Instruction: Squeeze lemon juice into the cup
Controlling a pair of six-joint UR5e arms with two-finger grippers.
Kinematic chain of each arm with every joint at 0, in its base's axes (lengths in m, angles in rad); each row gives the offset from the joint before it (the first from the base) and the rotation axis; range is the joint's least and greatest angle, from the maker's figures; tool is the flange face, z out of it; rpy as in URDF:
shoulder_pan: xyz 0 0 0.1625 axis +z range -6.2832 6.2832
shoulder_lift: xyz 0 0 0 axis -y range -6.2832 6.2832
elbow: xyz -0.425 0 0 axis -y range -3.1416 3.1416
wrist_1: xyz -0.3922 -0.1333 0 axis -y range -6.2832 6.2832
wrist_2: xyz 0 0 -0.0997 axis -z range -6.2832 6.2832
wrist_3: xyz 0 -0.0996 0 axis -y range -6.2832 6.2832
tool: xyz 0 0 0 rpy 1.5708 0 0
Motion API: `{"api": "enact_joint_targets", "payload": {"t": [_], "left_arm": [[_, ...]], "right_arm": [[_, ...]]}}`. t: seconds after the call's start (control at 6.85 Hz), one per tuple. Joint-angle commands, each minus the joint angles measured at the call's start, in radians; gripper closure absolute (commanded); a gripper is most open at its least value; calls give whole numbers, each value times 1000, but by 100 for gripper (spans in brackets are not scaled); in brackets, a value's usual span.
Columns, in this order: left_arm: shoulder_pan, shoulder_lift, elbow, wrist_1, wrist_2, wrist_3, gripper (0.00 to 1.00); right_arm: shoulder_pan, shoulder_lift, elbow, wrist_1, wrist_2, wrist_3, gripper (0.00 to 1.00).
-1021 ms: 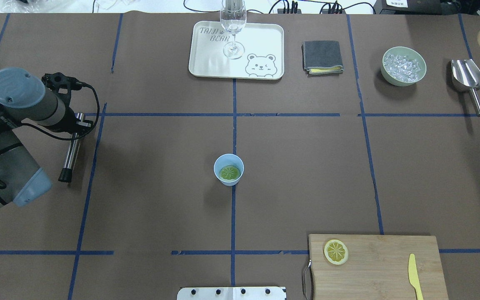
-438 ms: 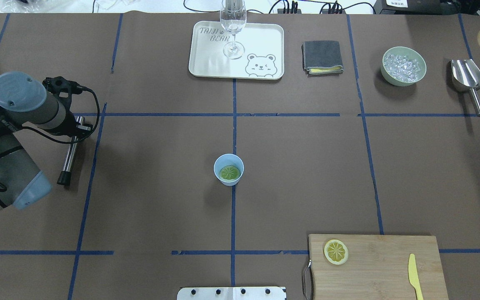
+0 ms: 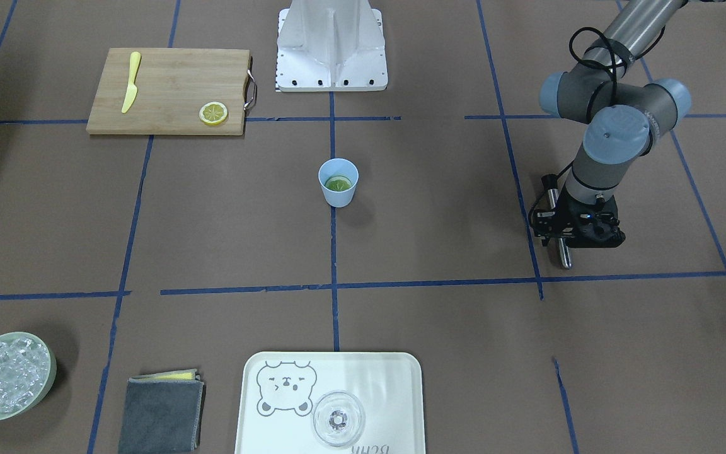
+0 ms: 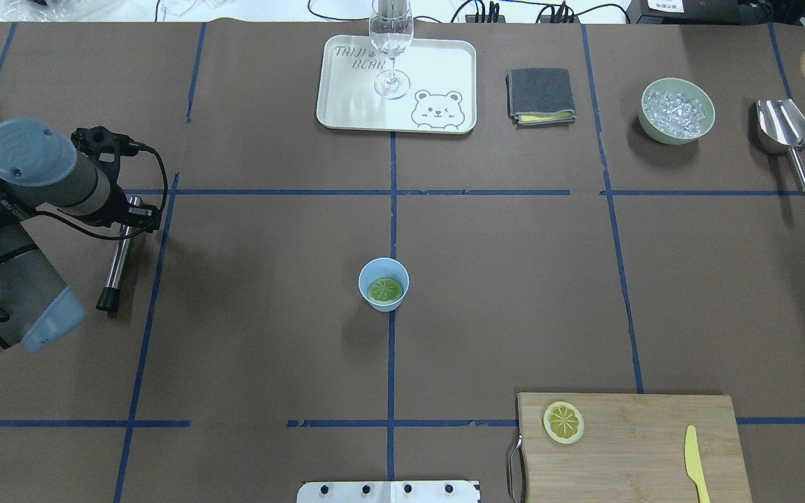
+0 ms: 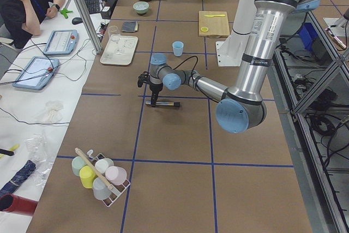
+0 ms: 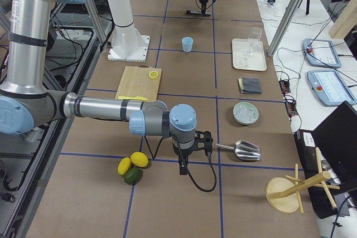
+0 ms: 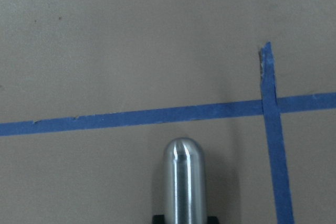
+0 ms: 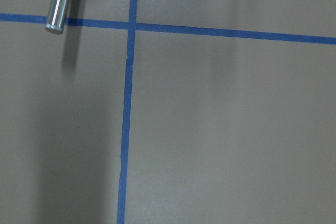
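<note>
So in the last second the only thing that moved is the left arm (image 4: 39, 175). It barely shifted, with its jaws right at the metal rod (image 4: 119, 251). The cup (image 3: 341, 197) and the lemon (image 4: 384, 288) inside it haven't budged. My read is that the squeezing part is basically done and the tool is getting parked.

The rod runs right under the left jaws, low on the counter or flat on it. I honestly can't tell if they're still pinching it or have let go. The right jaws show up in a side view, empty, but I can't tell there how open they are. The cup sits well apart from the left jaws, out toward the counter's centre.

Materials-wise:
- The rod is polished steel with a domed end and a black cap on the other.
- The cup is smooth, pale blue and tapered.
- The slice is a thin disc with spoke lines, lying flat at the bottom and looking greenish.
- Its twin (image 4: 562, 422) sits on the wooden board (image 4: 640, 447).
- The counter is matte brown with blue tape lines.
</note>
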Motion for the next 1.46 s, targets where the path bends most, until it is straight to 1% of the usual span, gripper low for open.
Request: {"api": "enact_joint_targets", "payload": {"t": [0.0, 0.15, 0.29, 0.44, 0.58, 0.73, 0.88, 1.02, 1.17, 1.31], "left_arm": [[-23, 1, -82, 8, -11, -9, 0], [-87, 13, -85, 9, -17, -7, 0], [-174, 39, -100, 9, -109, -1, 0], [-285, 106, -93, 9, -208, 186, 0], [-434, 126, -56, 39, -231, 473, 0], [-537, 125, -26, 133, -227, 637, 0], [-638, 122, -15, 238, -224, 719, 0], [-711, 130, -10, 302, -236, 828, 0], [-786, 222, -2, 291, -314, 839, 0], [-823, 272, -5, 280, -445, 839, 0]], "right_arm": [[0, -1, 0, 0, 2, -1, 0], [0, -2, 4, 2, 2, -1, 0], [0, -2, 6, 2, 2, -2, 0], [0, -2, 4, 2, 0, -2, 0], [0, 0, 4, 2, 0, -2, 0], [-2, 0, 4, 2, 0, -1, 0], [-2, 0, 4, 3, 0, -2, 0], [0, 0, 7, 3, 0, -4, 0], [0, 0, 7, 3, -1, -4, 0], [-2, 5, 7, 2, -3, -4, 0]]}}
